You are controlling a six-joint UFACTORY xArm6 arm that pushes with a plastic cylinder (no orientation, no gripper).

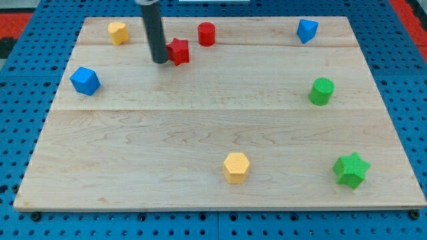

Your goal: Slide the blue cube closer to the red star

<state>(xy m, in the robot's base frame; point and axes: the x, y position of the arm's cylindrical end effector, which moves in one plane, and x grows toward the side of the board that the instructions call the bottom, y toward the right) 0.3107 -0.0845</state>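
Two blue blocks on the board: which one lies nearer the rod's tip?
The blue cube at the view's left edge. My tip sits just left of the red star; the other blue block is far off, top right.

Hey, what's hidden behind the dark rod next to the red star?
The rod's tip sits against the red star's left side. Behind the rod wooden board shows on the left and the red star on the right. The narrow strip it covers cannot be seen.

The board (pixel 200 133) is pale wood with visible grain, smooth and matt. The blocks, such as the blue cube (pixel 85 81) and red star (pixel 178 51), look like smooth matt plastic. The rod (pixel 154 33) is dark, faintly sheened
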